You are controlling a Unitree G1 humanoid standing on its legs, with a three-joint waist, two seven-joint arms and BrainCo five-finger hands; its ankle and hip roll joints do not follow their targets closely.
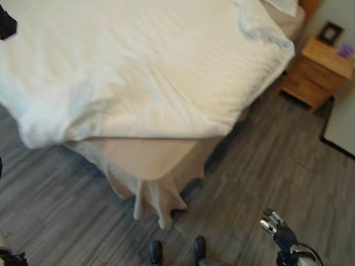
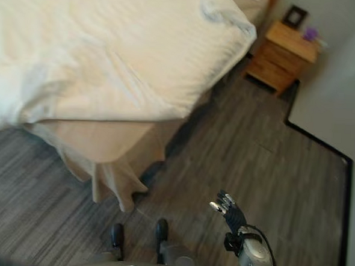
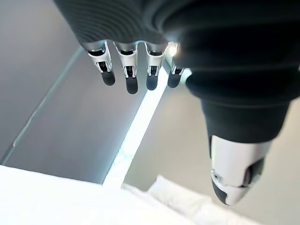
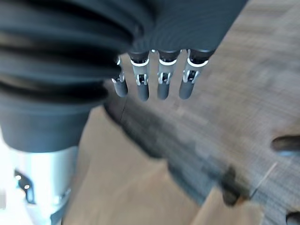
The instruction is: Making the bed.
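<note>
1. The right hand (image 2: 228, 209) hangs low over the wooden floor (image 1: 272, 169), fingers straight and loosely spread, holding nothing; the bed corner lies ahead of it and toward the robot's left, well apart.
2. The left hand (image 3: 133, 70) is raised, its fingers (image 3: 108, 75) straight in a row with the thumb apart, empty (seen in its own wrist view, with white bedding below its fingertips).
3. The white duvet (image 1: 139, 64) covers the bed (image 1: 151, 161) but sits askew: its near edge is folded back at the corner, baring the beige bed skirt (image 1: 156, 192) beneath.
4. A rumpled fold of duvet (image 1: 256, 23) lies at the far side, beside a pillow (image 1: 282, 2).
5. Judged handling: the duvet looks soft, light and limp, likely to sag and slide when pulled; the folded near hem (image 1: 51, 128), closest to the hands, seems the best place to take hold.
6. A wooden nightstand (image 1: 320, 72) stands beyond the bed, far from both hands, carrying a small picture frame (image 1: 331, 32).
7. No writing or label can be read.
</note>
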